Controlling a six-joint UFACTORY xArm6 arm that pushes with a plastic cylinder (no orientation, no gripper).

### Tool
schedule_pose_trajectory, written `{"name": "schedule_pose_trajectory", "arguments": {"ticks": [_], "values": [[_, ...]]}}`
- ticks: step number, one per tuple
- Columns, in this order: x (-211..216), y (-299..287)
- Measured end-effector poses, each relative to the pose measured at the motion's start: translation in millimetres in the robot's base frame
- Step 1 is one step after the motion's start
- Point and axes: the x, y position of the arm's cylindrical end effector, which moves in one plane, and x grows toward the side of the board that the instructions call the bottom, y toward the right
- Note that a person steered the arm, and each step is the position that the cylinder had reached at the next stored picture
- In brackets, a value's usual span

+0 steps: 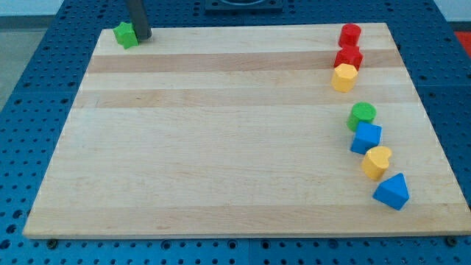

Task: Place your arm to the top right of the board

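Observation:
My tip (pixel 142 37) stands at the board's top left corner, touching the right side of a green star block (pixel 126 34). The wooden board (pixel 221 132) fills most of the view. Near the top right lie a red round block (pixel 350 34), a red star-like block (pixel 349 57) and a yellow hexagon block (pixel 344 77), stacked in a column. Lower on the right run a green round block (pixel 362 114), a blue cube (pixel 366 138), a yellow heart block (pixel 377 162) and a blue triangular block (pixel 391 192).
A blue perforated table (pixel 29 88) surrounds the board on all sides. The rod's dark shaft (pixel 137 15) rises out of the view's top.

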Motion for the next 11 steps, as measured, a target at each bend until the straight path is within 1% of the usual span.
{"name": "schedule_pose_trajectory", "arguments": {"ticks": [1,3,4,6,8,9,11], "values": [[0.6,15.5],[32.4,83.1],[34.7,118.3],[-14.0,216.5],[-18.9,345.8],[-19.0,398.1],[-15.8,484.8]]}}
